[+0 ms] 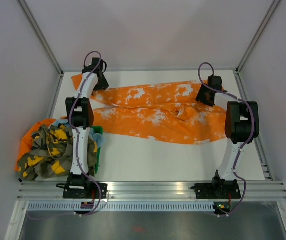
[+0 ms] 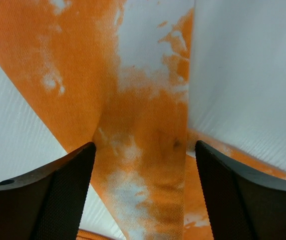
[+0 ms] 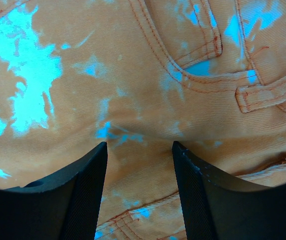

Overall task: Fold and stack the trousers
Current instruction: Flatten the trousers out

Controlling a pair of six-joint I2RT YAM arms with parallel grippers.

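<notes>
The orange and white bleached trousers (image 1: pixel 153 112) lie spread across the table, legs to the left and waist to the right. My left gripper (image 1: pixel 98 80) is low over the far leg's end, jaws wide open. In the left wrist view (image 2: pixel 144 145) a strip of the orange leg (image 2: pixel 143 115) runs between the fingers without touching them. My right gripper (image 1: pixel 206 94) is low over the waist. In the right wrist view (image 3: pixel 138 145) its jaws stand partly open, with a raised ridge of the fabric (image 3: pixel 137 125) between them, near a pocket and a belt loop (image 3: pixel 268 92).
A pile of other clothes (image 1: pixel 50 150), camouflage, orange and green, lies at the left beside the left arm's base. The enclosure walls stand close on the left, the right and the far side. The table front (image 1: pixel 153 165) is bare white.
</notes>
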